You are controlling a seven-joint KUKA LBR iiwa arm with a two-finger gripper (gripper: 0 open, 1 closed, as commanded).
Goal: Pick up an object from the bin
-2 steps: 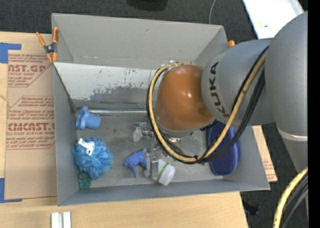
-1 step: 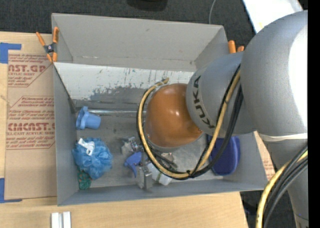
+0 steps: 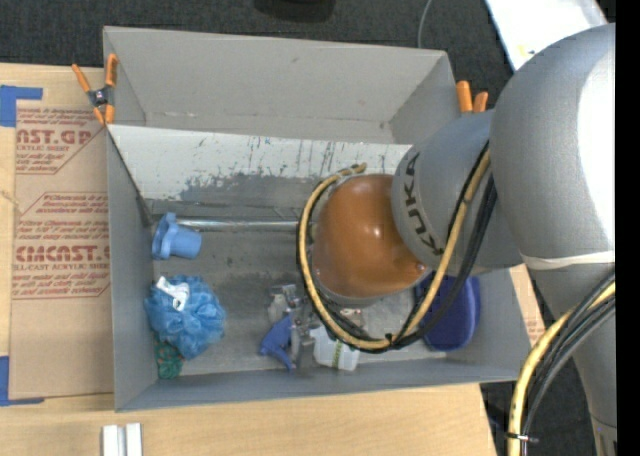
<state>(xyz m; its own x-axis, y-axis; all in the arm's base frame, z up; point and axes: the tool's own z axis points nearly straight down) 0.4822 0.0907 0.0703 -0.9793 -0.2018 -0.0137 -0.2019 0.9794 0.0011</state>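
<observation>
My gripper [image 3: 291, 306] pokes out from under the arm's orange cover, low over the bin's front middle. A small dark blue plastic piece [image 3: 279, 341] lies right below it, touching or nearly touching the gripper's tip. Beside that piece, to the right, lies a white object, partly under the arm's cables. A dark blue oval thing [image 3: 455, 316] lies at the front right, half hidden by the arm.
A light blue mesh sponge [image 3: 186, 315] with a white tag lies at the front left, with a small green thing [image 3: 168, 363] in the corner below it. A light blue flanged cap [image 3: 175, 239] rests by the left wall. The arm covers the bin's right half.
</observation>
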